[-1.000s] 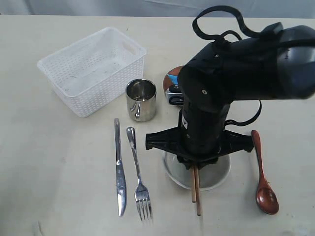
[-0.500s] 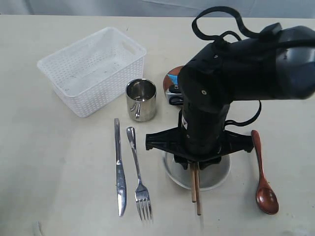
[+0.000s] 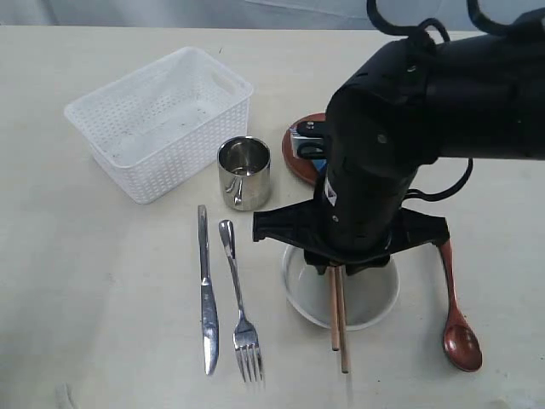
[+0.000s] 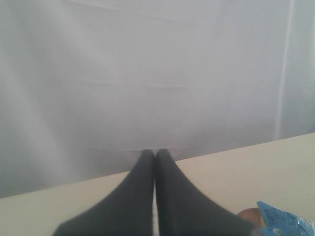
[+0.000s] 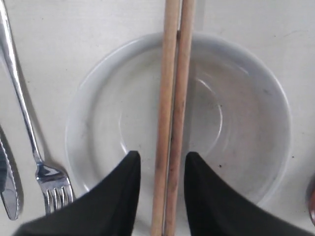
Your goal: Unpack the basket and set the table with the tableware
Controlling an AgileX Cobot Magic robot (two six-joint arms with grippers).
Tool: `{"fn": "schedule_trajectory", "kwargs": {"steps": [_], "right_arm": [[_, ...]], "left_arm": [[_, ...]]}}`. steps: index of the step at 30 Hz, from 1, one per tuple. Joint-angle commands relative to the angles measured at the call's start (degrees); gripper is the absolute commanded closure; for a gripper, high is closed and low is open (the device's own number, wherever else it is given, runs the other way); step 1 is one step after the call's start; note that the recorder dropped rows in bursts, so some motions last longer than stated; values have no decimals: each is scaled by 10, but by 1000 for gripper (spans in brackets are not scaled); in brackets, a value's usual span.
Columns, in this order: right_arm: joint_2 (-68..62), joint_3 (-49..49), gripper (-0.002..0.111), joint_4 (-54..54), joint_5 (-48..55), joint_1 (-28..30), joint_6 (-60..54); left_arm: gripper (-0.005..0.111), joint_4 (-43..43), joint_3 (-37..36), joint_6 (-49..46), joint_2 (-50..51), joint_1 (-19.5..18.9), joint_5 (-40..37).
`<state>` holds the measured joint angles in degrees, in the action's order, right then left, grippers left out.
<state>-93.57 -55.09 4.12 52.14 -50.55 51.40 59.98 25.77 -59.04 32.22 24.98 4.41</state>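
Observation:
Two wooden chopsticks [image 5: 172, 98] lie side by side across the off-white bowl [image 5: 241, 128], their ends sticking out over its near rim [image 3: 339, 336]. My right gripper [image 5: 162, 155] hovers just above them, open, with a gap between each finger and the sticks. In the exterior view its wrist covers the far part of the bowl [image 3: 375, 298]. The steel knife [image 3: 207, 294], fork [image 3: 240, 311], steel cup [image 3: 244, 173] and wooden spoon [image 3: 456, 319] lie on the table. The white basket [image 3: 157, 119] stands at the back left. My left gripper [image 4: 155, 153] is shut and empty, pointing at a pale backdrop.
A small brown plate [image 3: 295, 158] sits behind the bowl, partly under my right arm; a blue snack packet [image 4: 283, 220] shows beside it in the left wrist view. The fork [image 5: 27, 118] and knife tip [image 5: 7, 189] lie close to the bowl's left side.
My right gripper's fingers have spread off the chopsticks, which now rest across the bowl. The right arm has lifted and shifted slightly right, uncovering more of the brown plate.

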Motion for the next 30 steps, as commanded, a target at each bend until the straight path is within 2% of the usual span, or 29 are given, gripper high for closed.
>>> {"fn": "schedule_trajectory", "kwargs": {"steps": [1,10,18,26,28,30], "right_arm": [[20,-1,78,19,20,3,2],[102,-1,78,15,32,3,-23],[245,-1,78,-45,117,3,-351],[308,-1,79,-85,178,3,-482],[305,4,85,-109,178,3,-545],[299,18,101,-144,178,1,-624]], "left_arm": [[107,4,-1,-1,-2,4,3],[107,4,-1,-1,-2,4,3],[107,4,-1,-1,-2,4,3],[107,4,-1,-1,-2,4,1],[107,4,-1,-2,-2,4,-4],[107,4,-1,-9,-2,4,-8]]}}
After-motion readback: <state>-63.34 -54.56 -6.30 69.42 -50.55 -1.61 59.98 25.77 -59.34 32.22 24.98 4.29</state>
